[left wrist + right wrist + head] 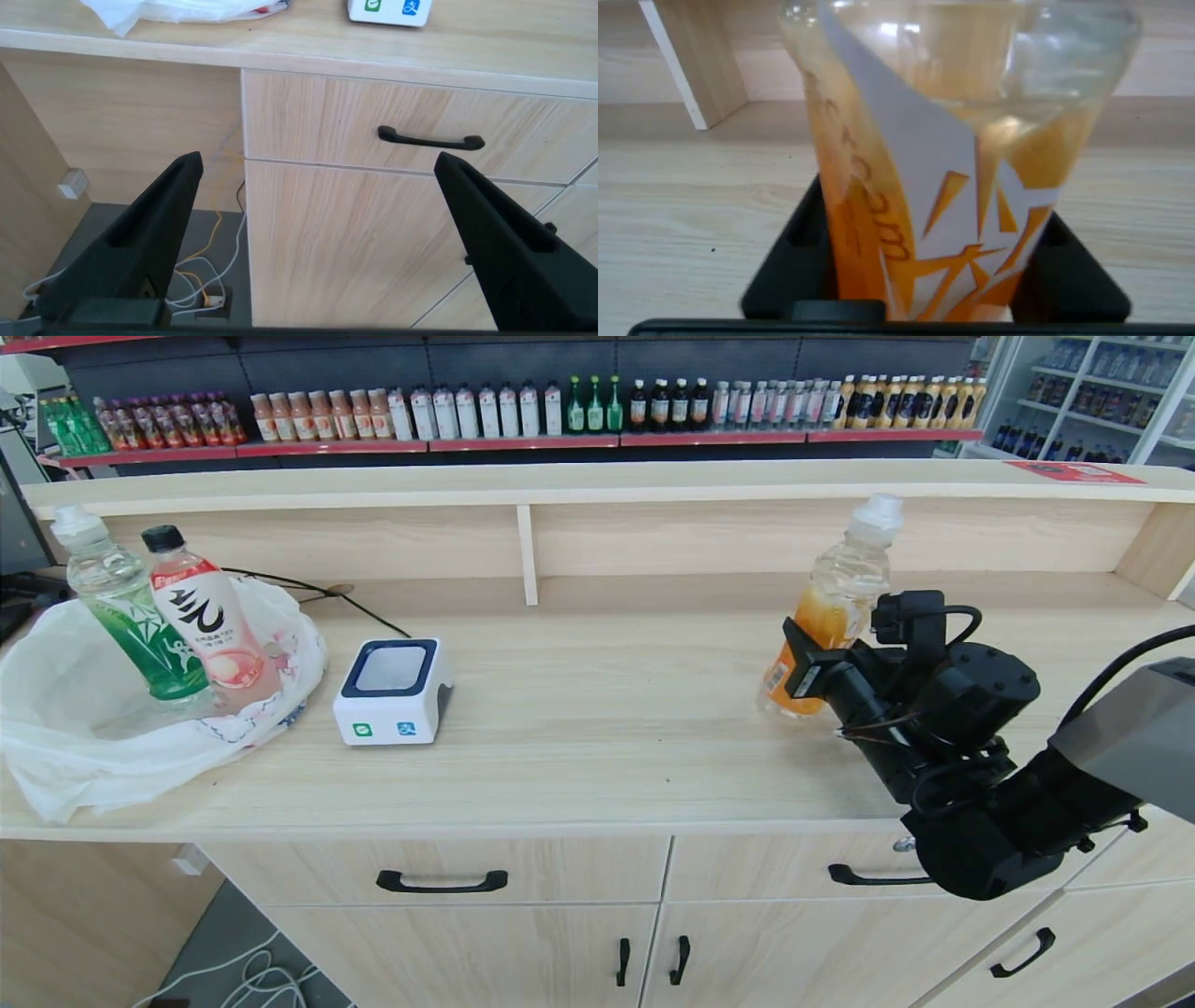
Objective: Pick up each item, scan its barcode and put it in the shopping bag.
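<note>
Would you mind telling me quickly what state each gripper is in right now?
Left gripper: open, holding nothing.
Right gripper: closed on the orange bottle.

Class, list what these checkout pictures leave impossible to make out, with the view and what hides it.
Head view: the right end effector covers part of the orange bottle label.
Right wrist view: edges cut off its cap and base.
Head view: the shopping bag hides the green bottle and pink bottle bases.
Left wrist view: the edge crops the scanner.

Black brush characters on pink bottle (207, 625), two small square icons on scanner (392, 691) front, lettering on orange bottle (834, 593) unreadable
</note>
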